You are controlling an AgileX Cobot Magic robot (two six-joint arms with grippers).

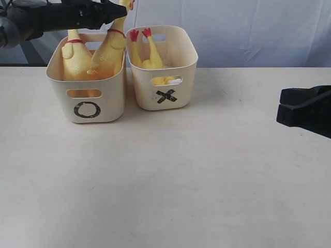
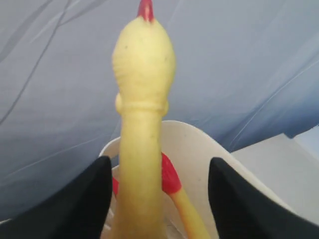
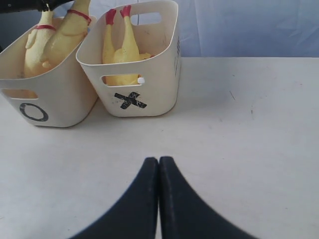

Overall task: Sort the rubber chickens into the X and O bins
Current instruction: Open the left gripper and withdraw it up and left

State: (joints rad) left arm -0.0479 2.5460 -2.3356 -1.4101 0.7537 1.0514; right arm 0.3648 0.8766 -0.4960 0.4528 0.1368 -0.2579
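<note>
You're getting soft, even light; worktop (image 1: 165, 181) reads bright and flat. Exterior view: just a faint shadow immediately right of the X bin (image 1: 189, 77). Your left wrist view is soft, the close-up chicken neck (image 2: 142, 149) out of focus. Right wrist view sharp.

Pale table (image 1: 170, 181) — O bin (image 1: 109, 98) and X bin (image 1: 149, 98) side by side
</note>
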